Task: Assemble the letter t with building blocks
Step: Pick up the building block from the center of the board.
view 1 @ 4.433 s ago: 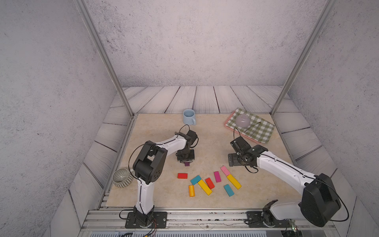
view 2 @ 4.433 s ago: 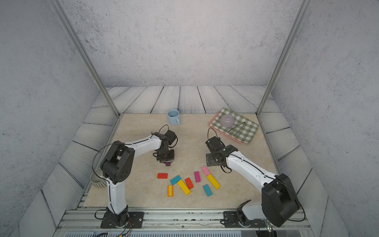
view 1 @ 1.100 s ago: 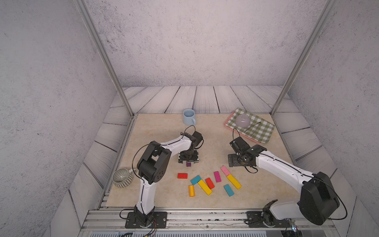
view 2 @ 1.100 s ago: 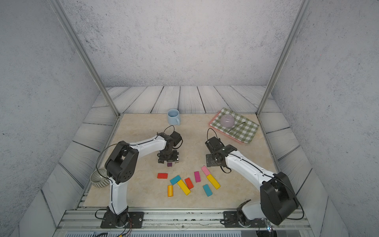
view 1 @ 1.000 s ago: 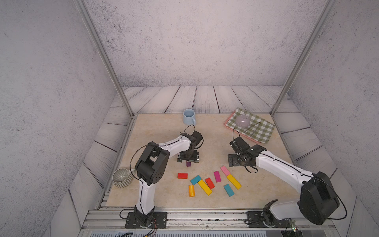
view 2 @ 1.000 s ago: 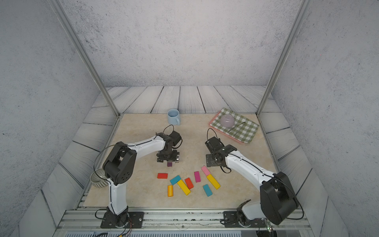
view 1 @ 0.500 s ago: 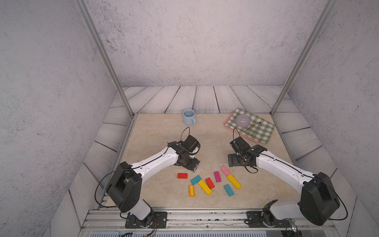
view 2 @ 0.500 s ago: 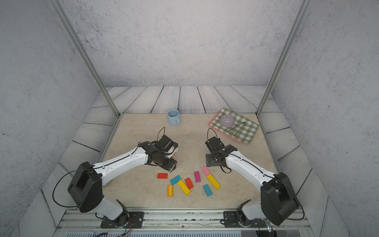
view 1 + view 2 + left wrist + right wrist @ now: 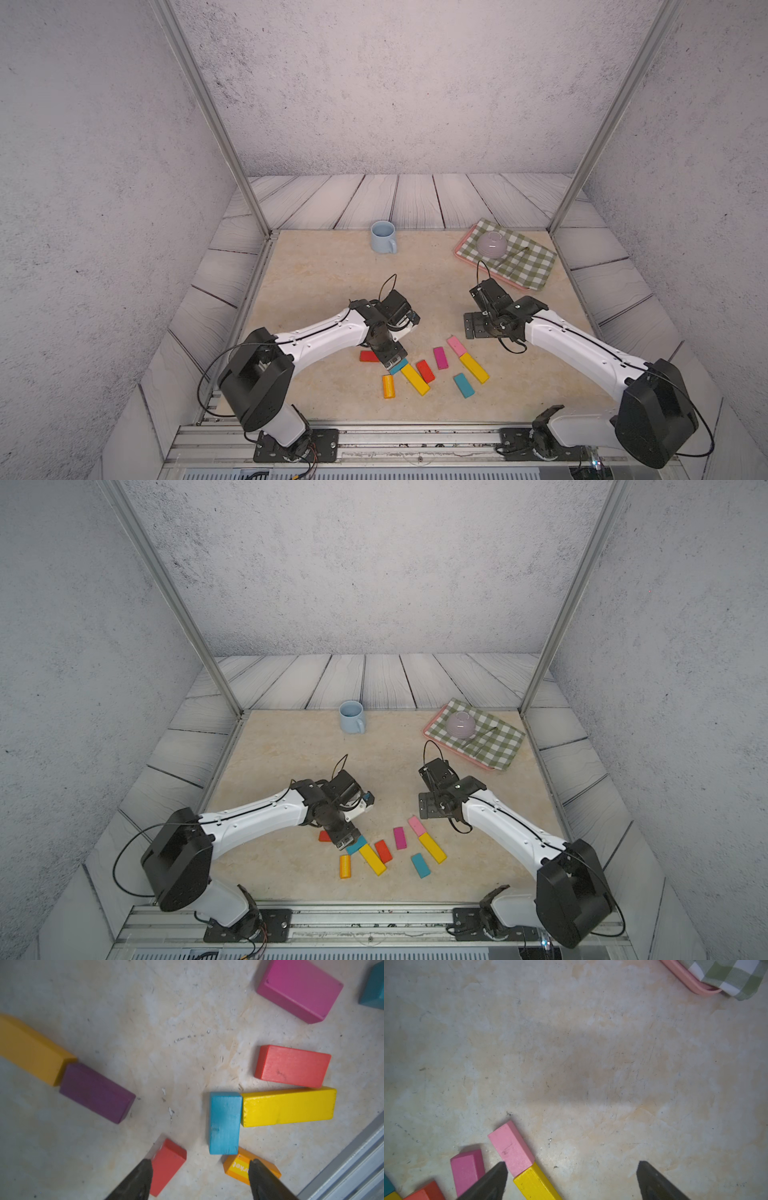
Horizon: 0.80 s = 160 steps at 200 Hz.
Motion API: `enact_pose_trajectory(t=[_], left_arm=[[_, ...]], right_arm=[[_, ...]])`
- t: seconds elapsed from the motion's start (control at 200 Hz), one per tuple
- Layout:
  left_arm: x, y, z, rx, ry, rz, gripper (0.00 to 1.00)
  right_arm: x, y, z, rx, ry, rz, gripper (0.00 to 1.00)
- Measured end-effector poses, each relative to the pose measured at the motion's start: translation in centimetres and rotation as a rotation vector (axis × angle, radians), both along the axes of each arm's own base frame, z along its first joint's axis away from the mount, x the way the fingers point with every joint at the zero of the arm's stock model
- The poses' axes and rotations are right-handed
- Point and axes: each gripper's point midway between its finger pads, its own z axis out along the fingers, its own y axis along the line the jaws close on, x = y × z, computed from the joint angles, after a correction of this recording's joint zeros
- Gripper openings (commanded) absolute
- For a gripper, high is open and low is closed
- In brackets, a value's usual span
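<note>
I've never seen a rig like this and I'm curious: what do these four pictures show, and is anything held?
Two white robot arms stand at the near edge of a table. Two pictures look down on the whole scene from above; the other two come from a camera on each arm's wrist, looking past its fingertips. Small coloured blocks lie loose near the front, meant to form a letter T. Farther back are a mug and a bowl on a checked cloth. The left hand is open among the blocks, by a teal block; the right hand is open beside a pink block. Nothing is held.
</note>
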Motion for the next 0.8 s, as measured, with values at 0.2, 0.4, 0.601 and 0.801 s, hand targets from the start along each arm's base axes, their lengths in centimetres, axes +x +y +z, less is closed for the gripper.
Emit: enact_pose_trajectory(t=[0.2,0.4,0.601,0.801], left_arm=[[-0.9,0.1,-3.3,0.100,0.089,-0.032,0.70],[-1.4,0.2,-3.0,0.089,0.085,-0.041,0.68],[-2.2,-0.6,-3.1,0.092,0.089,-0.077,0.65],[-2.5,-1.3,-4.1,0.123,0.106,-0.098,0.62]], right_arm=[[-0.3,-0.2,-0.4,-0.006,0.010,0.000,0.99],[-0.5,-0.3,-0.7,-0.010,0.018,-0.001,0.99],[-0.4,-0.3,-0.7,-0.009,0.015,-0.002,0.99],[-0.4,-0.3,-0.7,-0.009,0.016,-0.002,0.99]])
